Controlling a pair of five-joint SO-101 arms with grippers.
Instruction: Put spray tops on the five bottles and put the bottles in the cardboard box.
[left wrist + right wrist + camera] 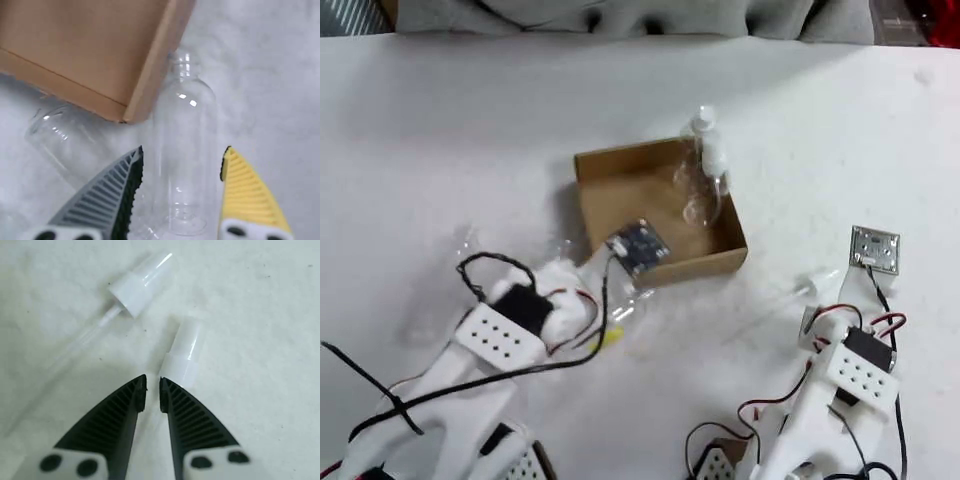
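My left gripper [182, 150] is open, its grey and yellow fingers straddling a clear bottle [184, 150] with no top, which lies on the table at the front-left corner of the cardboard box [100, 55]. A second topless bottle [55, 135] lies against the box wall. In the high view, capped bottles [700, 180] rest in the box [695, 265] at its far right. My right gripper [152, 382] is shut, low over the table. One white spray top [182, 352] lies just past its fingertips, touching one finger. Another spray top [140, 282] with a thin tube lies farther out.
The left arm [510, 320] comes in from the lower left and the right arm [850, 375] from the lower right, both trailing loose cables. White table stretches behind and beside the box. A grey cushioned edge [620, 15] runs along the back.
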